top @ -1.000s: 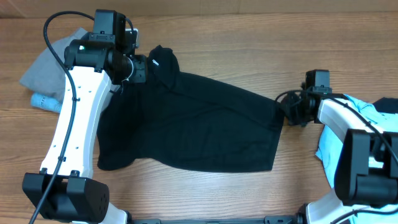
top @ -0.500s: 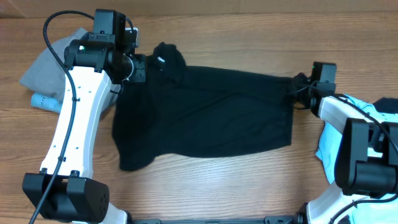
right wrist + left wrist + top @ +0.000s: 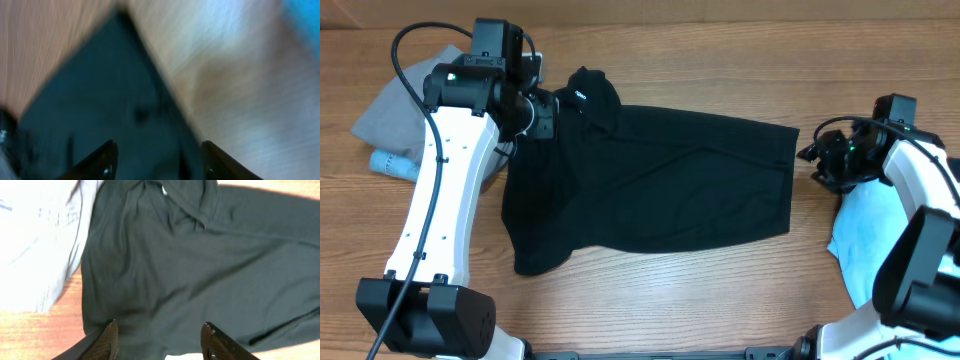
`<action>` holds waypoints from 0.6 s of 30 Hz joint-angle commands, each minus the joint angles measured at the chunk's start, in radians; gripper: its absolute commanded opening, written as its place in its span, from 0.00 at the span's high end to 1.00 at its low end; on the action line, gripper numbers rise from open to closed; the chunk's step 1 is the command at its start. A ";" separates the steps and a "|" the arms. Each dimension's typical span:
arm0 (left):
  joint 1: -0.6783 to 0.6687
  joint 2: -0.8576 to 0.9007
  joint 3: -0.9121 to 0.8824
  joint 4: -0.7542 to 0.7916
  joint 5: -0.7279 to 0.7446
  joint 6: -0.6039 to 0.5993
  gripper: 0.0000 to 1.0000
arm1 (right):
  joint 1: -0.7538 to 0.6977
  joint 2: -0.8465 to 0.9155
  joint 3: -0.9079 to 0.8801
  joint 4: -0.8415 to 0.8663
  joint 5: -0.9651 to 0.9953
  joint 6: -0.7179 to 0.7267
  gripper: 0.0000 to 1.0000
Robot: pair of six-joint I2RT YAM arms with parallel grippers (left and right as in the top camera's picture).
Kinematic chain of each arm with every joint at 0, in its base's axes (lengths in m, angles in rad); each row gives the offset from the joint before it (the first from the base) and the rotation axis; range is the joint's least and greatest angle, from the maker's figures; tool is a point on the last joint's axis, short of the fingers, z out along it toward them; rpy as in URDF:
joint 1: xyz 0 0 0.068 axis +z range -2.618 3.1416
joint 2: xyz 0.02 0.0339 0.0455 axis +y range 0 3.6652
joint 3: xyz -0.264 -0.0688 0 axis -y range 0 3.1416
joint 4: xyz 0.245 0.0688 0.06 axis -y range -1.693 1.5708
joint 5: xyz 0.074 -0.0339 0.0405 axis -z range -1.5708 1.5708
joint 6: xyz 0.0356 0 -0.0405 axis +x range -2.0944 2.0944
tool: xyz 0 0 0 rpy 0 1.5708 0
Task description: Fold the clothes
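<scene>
The clothes, a black pair of trousers (image 3: 660, 180), lie folded and spread across the middle of the wooden table, with the waist bunched at the top left, where a small white label (image 3: 577, 96) shows. My left gripper (image 3: 560, 108) hovers at that bunched waist. In the left wrist view the left gripper (image 3: 160, 326) is open, with black cloth (image 3: 200, 265) lying past the fingertips. My right gripper (image 3: 810, 158) is just off the trousers' right edge, apart from it. The blurred right wrist view shows the right gripper (image 3: 158, 145) open over the cloth's corner (image 3: 100, 115).
Grey shorts (image 3: 395, 105) lie at the top left behind the left arm, and show again as the grey shorts (image 3: 35, 240) beside the trousers. A light-blue T-shirt (image 3: 865, 225) lies under the right arm. A small pale-blue object (image 3: 390, 163) sits below the shorts.
The right gripper pulled the trousers' edge rightward, flattening the cloth, then opened, let go and drew back to the right. The left gripper's jaws widened at the waist.
</scene>
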 commanded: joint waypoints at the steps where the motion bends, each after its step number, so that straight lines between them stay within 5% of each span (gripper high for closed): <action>1: 0.000 -0.005 0.003 -0.043 0.014 0.015 0.39 | 0.065 -0.052 0.025 -0.126 -0.095 -0.084 0.44; 8: 0.000 -0.005 0.003 -0.080 -0.006 0.015 0.36 | 0.229 -0.035 -0.048 -0.111 0.188 -0.127 0.45; 18: 0.000 -0.005 0.003 -0.071 -0.016 0.027 0.25 | 0.285 -0.005 -0.178 0.060 0.174 -0.158 0.46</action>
